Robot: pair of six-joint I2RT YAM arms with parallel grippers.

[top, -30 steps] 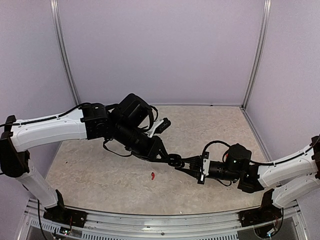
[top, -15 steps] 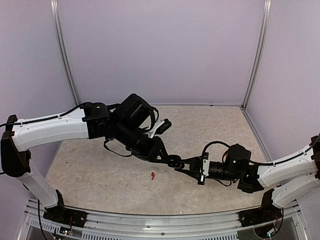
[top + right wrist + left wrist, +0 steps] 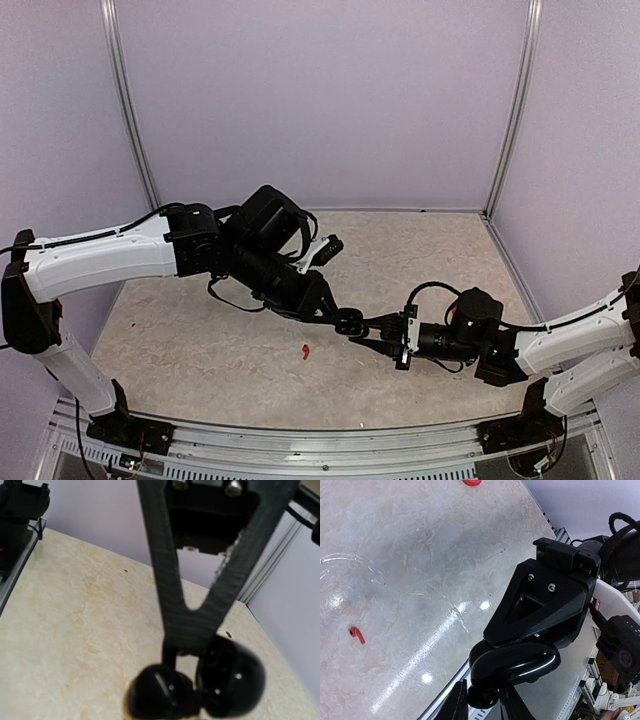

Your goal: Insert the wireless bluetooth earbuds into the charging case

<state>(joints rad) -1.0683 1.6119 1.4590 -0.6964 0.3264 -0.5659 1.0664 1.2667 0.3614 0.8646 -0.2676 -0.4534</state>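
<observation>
**A:** What sits closest to the left gripper (image 3: 483, 695)?

**B:** A small dark lump (image 3: 482, 700), right between its fingers (image 3: 458, 706) and touching the near edge of the case (image 3: 514, 664). I cannot tell whether it is an earbud or part of the case.

**A:** Is that gripper clamped on it?

**B:** I cannot tell. The fingers stand close together and the lump fills the narrow gap, but no grip shows.

**A:** And the case?

**B:** It is black, glossy and pebble-shaped, just past the left fingertips, in the air above the table (image 3: 420, 555). The right gripper (image 3: 364, 327) comes in from the opposite side and is closed tight on it. From the right wrist the case shows as two rounded halves side by side, blurred. The left gripper reaches down to them from above.

**A:** So both grippers meet at the case?

**B:** Yes, tip to tip, with the case between them.

**A:** Is any earbud loose?

**B:** A red earbud (image 3: 356, 634) lies on the table, well to the left of the left gripper in its wrist view and apart from everything. From above, it lies near the meeting point, on the side toward the arm bases.

**A:** Anything farther out?

**B:** A red thing (image 3: 472, 482) on the table, well beyond the left gripper, cut off at the edge of the left wrist view. I cannot tell what it is.
</observation>
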